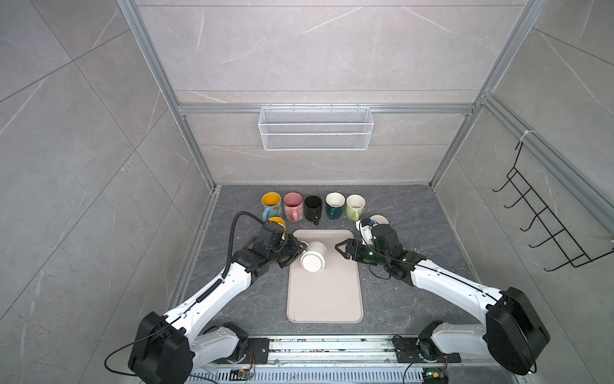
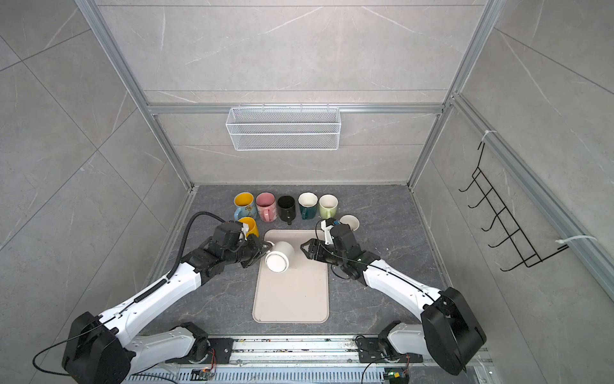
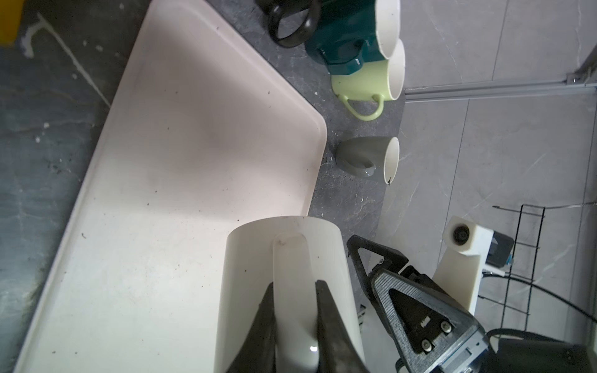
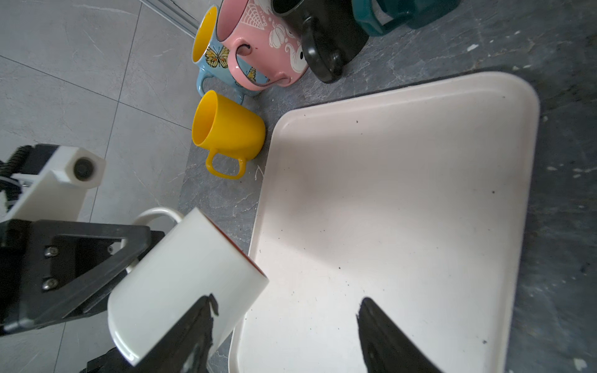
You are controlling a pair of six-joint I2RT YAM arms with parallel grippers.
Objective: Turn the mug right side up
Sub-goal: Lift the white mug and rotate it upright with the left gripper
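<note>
Mug [image 1: 314, 257], white, hangs tilted over the far left part of the tray [image 1: 324, 299], its flat base turned up and toward the near side and its mouth facing down and away; whether the rim touches the tray cannot be told. The left tool [image 3: 294, 284] is clamped on the handle [image 3: 290, 258], its fingers pinching the loop from either side. In my judgement that grip is chosen because the handle gives a firm hold and leaves the body free to swing round. The right tool [image 1: 339, 248] hovers just right of the mug over the tray's far right corner, jaws spread wide and holding nothing, apparently placed to steady or take the body if the turn needs a second hold. Along the far side of the worktop [image 1: 398, 292] a row of upright mugs [image 1: 313, 205] stands clear of the tray, with a yellow mug [image 4: 229, 135] and a grey mug [image 3: 365, 155] just beside its far corners, so the flip should stay over the tray to avoid knocking them. The turn looks partway done: the mouth does not yet face up.
</note>
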